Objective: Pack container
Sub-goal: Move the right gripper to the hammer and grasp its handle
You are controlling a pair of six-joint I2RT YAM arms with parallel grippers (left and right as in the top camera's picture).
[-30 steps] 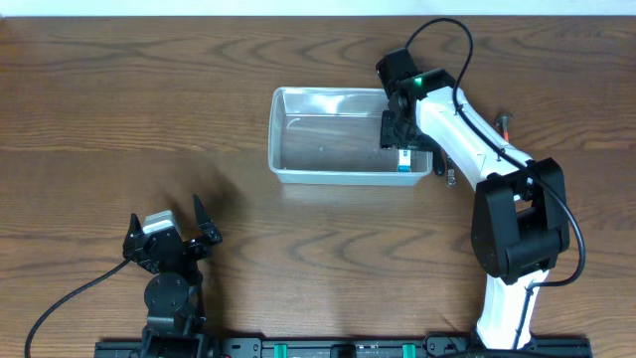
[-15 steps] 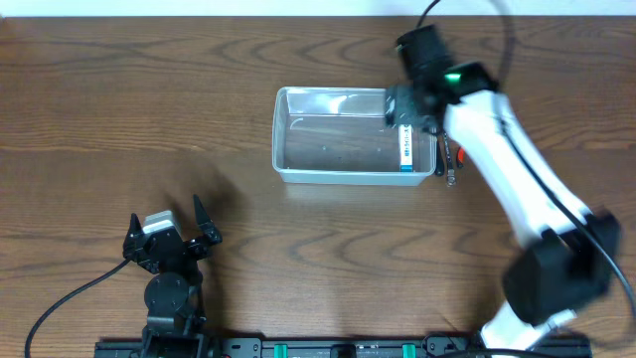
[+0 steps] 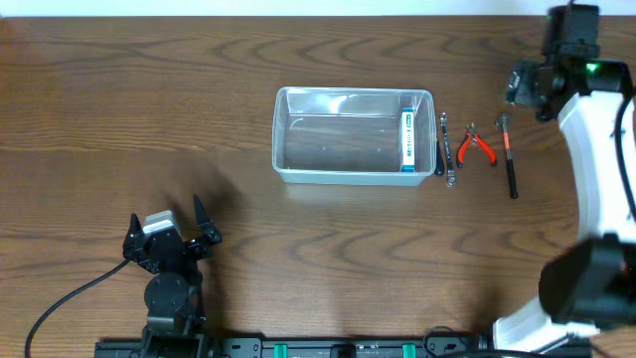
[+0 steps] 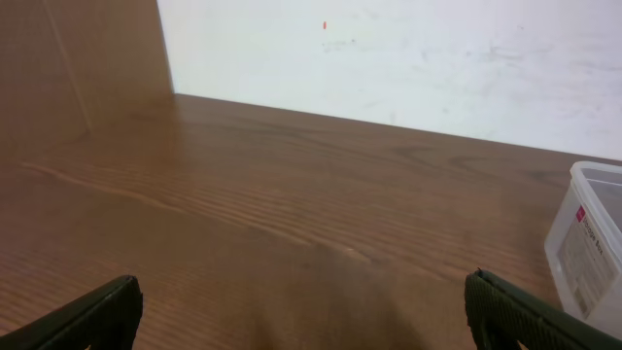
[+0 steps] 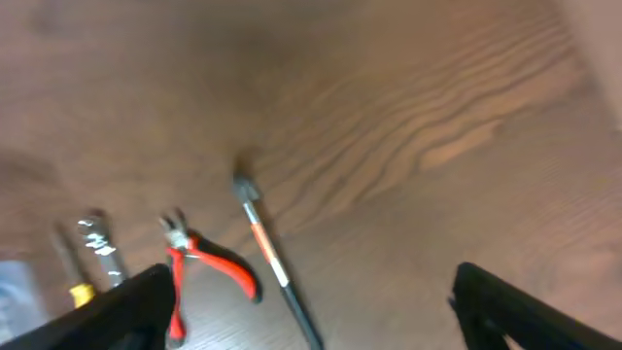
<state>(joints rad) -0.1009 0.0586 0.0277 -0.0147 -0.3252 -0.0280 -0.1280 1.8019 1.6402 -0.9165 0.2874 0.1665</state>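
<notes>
Right hand (image 3: 524, 88) now clear of container (image 3: 353, 92)

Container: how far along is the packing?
Done: one blue-and-white box lies inside the container, at the end nearest the tools. In hand: nothing; the right gripper is open and empty, and the left gripper is open, far from everything. Left: the wrench, red pliers and black-handled tool lie on the table beside the container.

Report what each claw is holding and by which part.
Nothing is held. The left claw is open and empty; the right claw is open above the hammer and red-handled pliers, gripping neither.
</notes>
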